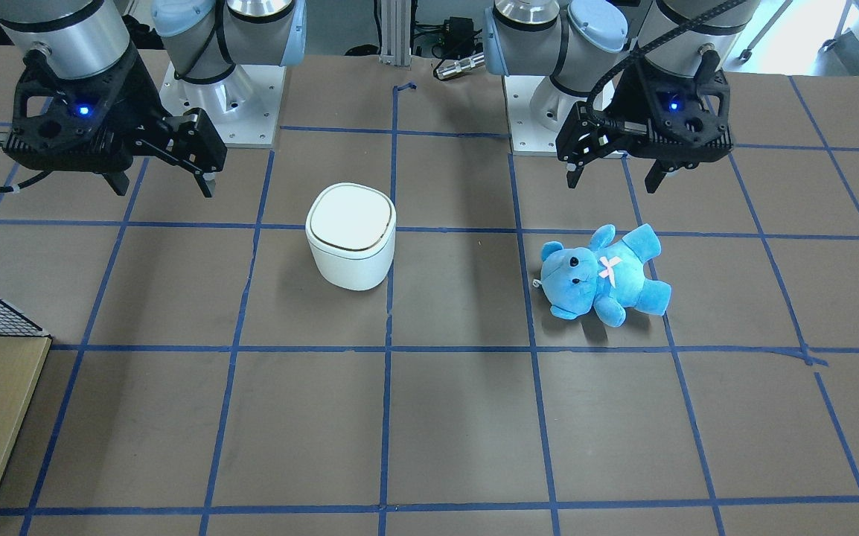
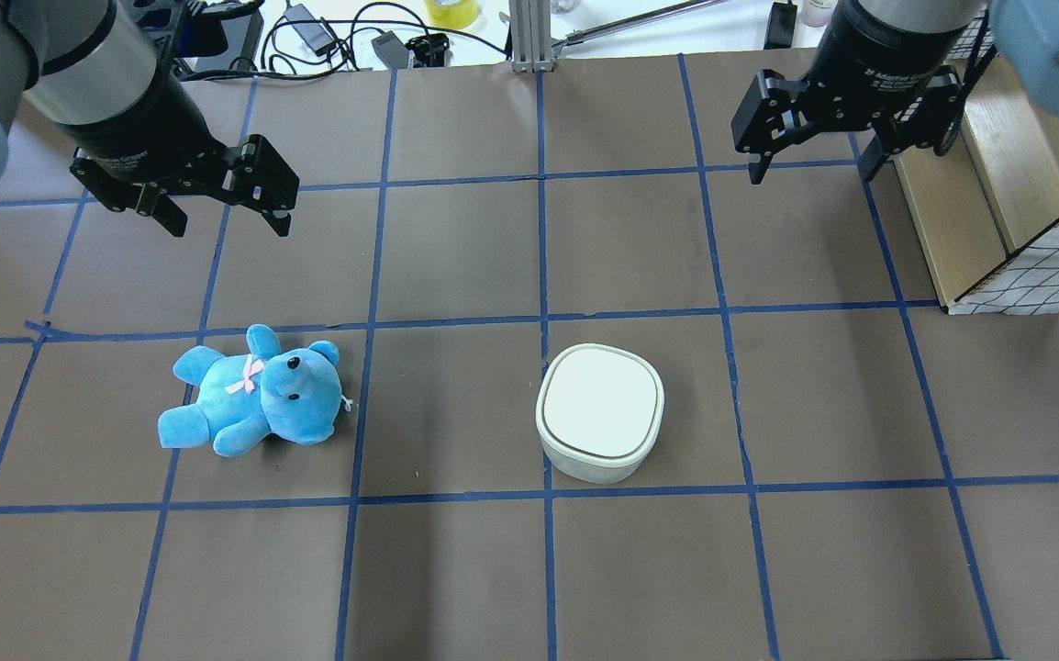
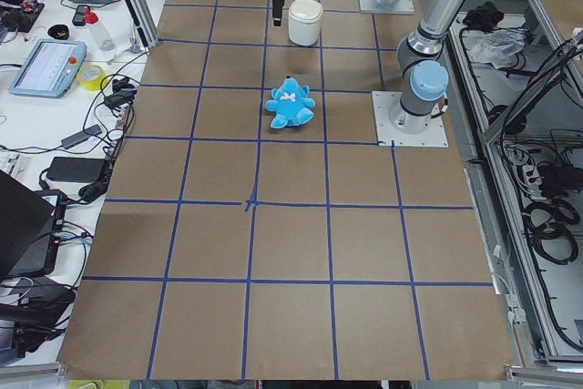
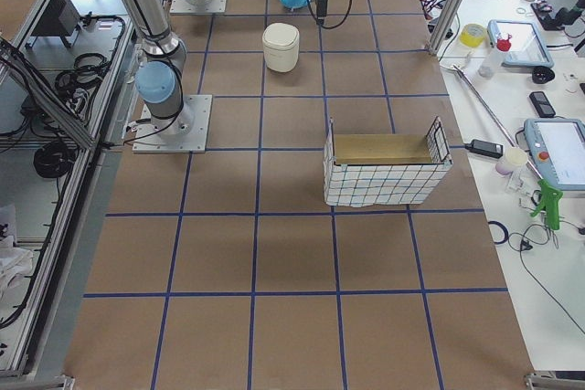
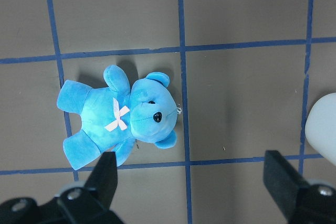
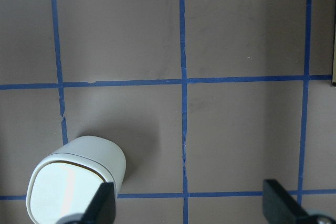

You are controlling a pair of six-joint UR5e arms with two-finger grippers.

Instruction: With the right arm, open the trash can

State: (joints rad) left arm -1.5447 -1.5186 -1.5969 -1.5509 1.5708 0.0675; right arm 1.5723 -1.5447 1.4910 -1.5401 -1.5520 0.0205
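The trash can (image 2: 599, 413) stands upright on the brown tabletop (image 2: 456, 257), just beside a blue tape line (image 2: 545, 275). Its lid (image 1: 350, 216) lies flat and closed, and the thin tan seam runs unbroken round the rim.

The right end effector (image 2: 809, 170) hangs in the air well apart from the can and touches nothing. Its two black fingers are spread wide, with only taped tabletop showing between them. The can lies toward the robot's left of this end effector. In the overhead view it sits below and to the left of the fingers, and in the front-facing view to their right. How far forward or back the can lies from the end effector cannot be told, since the two fixed views disagree. The right wrist camera looks straight down and catches the can in the lower left corner of its picture. There one finger (image 6: 103, 205) overlaps the can's edge, and the rest of the gap lies over bare squares.

The left end effector (image 1: 612, 179) hovers with its fingers equally wide apart, holding nothing. It is above a blue teddy bear (image 1: 604, 275) that lies on its back with its head toward the can. A mesh-sided box (image 4: 384, 184) stands on the tabletop on the robot's right side, well apart from the can.
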